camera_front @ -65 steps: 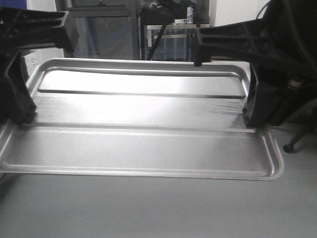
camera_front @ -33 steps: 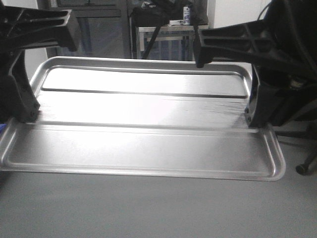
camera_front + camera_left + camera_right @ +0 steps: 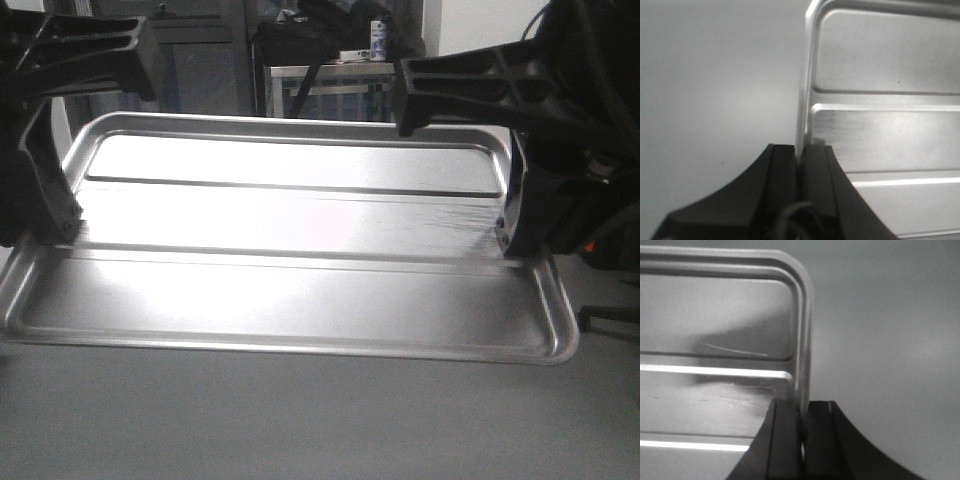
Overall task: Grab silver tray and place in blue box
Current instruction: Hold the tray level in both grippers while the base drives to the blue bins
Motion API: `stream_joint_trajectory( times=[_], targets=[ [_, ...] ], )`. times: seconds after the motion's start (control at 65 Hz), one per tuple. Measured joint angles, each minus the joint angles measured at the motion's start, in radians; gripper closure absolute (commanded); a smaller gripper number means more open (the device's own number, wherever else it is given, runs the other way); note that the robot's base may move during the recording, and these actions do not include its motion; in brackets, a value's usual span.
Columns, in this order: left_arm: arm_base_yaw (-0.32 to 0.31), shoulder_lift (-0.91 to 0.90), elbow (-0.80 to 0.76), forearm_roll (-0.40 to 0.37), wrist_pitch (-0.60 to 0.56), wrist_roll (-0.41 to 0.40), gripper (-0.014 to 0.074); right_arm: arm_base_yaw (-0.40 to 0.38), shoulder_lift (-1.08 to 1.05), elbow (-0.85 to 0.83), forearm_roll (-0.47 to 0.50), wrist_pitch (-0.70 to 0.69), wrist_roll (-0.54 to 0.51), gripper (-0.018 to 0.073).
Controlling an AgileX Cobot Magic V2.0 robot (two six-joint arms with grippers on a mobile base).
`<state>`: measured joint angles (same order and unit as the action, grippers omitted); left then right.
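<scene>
While tight on silver tray [image 3: 300, 215] rim, both grippers [image 3: 800, 152] [image 3: 803, 409].

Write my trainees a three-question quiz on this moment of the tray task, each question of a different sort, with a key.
1. True or false: the left pincer is shut on the rim of the silver tray.
2. What does the right pincer clamp? A) the centre panel B) a short-side rim C) nothing
3. Fill in: the tray is held by ___ pincers.
Key: 1 true; 2 B; 3 two.
</scene>
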<state>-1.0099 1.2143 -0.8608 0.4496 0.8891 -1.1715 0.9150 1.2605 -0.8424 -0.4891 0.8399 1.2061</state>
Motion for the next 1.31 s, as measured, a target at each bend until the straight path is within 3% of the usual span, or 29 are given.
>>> stream_joint_trajectory(
  times=[1.307],
  targets=[
    [0.0,0.0,0.0,0.002,-0.002,0.0,0.07,0.0,0.0,0.0,-0.002,0.0,0.0,0.0507]
  ],
)
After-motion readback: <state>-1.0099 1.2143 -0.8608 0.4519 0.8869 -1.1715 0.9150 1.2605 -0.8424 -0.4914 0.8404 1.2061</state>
